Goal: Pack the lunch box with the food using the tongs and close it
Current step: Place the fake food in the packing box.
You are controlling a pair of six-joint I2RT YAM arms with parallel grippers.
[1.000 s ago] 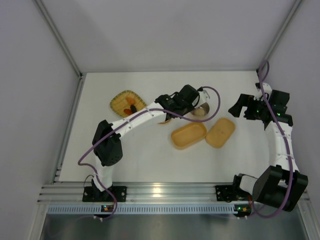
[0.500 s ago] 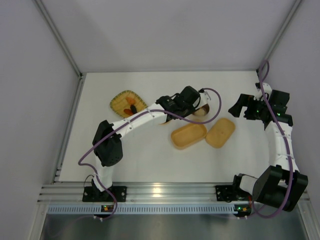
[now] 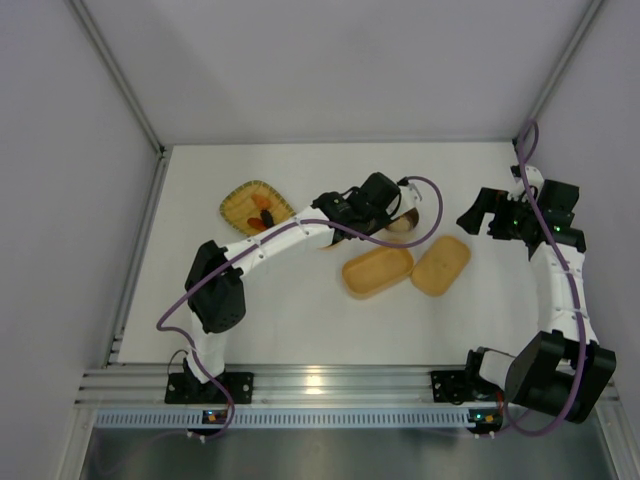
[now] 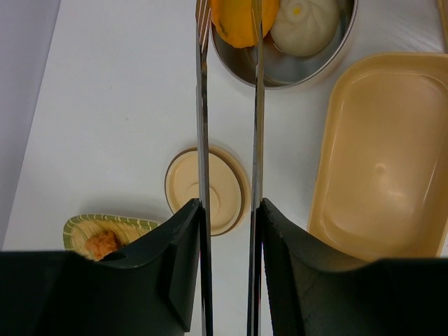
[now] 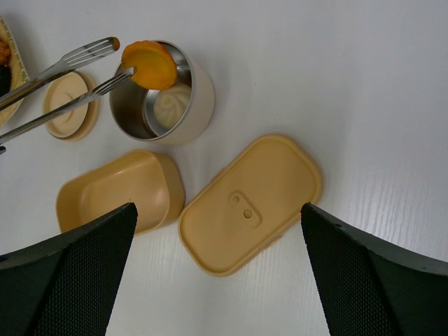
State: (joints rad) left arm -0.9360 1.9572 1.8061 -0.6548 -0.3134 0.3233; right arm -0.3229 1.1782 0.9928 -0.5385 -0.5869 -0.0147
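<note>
Left gripper (image 4: 229, 218) has its jaws easing open on the tongs (image 4: 201, 105), one slim arm against each pad. The tips reach out to the steel bowl (image 5: 199, 98), either side of an orange piece (image 5: 148, 64) perched on the rim, with a white bun (image 4: 308, 24) down inside. From the right wrist only the lower tine clearly touches that piece. The upper one sits off to its 9 o'clock, as the tongs open to let it go.

The smart play is to let the piece go into the bowl, leave it there, then draw the tongs away. Seen from overhead, the lunch box (image 4: 381, 154) lies open and bare at the bowl's 7 o'clock. Its flat lid (image 5: 248, 203) sits at the box's 3 o'clock.

The round lid (image 4: 183, 183) lies on the table (image 3: 300, 310) under the tongs. The woven tray (image 4: 84, 225), with more food (image 4: 103, 243), is at the bowl's 9 o'clock. Right gripper (image 5: 217, 231) hangs above, jaws wide and holding nothing.
</note>
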